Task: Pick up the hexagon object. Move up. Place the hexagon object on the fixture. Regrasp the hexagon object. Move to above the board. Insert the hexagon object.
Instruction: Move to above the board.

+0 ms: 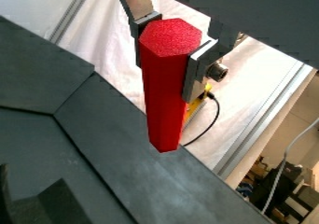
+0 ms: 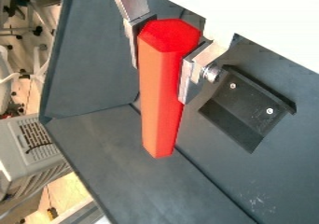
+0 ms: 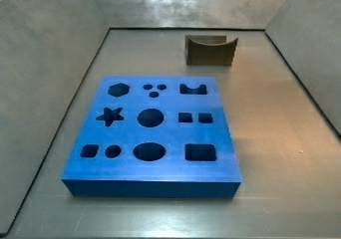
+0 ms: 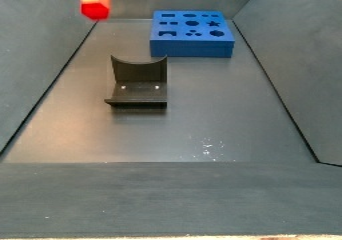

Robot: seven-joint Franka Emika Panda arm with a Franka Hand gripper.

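Note:
The hexagon object (image 1: 165,78) is a bright red-orange prism that is held steeply tilted between the fingers (image 1: 141,4) of my gripper (image 1: 169,43), which is shut on its top end. Both wrist views show this grasp, with the gripper (image 2: 165,43) high above the grey floor. In a side view only the lower tip of the hexagon object (image 4: 94,6) shows, up at the far left, above the sloped wall. The fixture (image 4: 138,82) stands on the floor below and to the right of it, also seen as the fixture (image 3: 210,50). The blue board (image 3: 154,133) lies flat, apart from both.
Sloped grey walls (image 3: 54,94) ring the tray floor on all sides. The board (image 4: 194,34) sits beyond the fixture toward the far end. A dark bracket shape (image 2: 249,106) shows on the floor beside the held piece in a wrist view.

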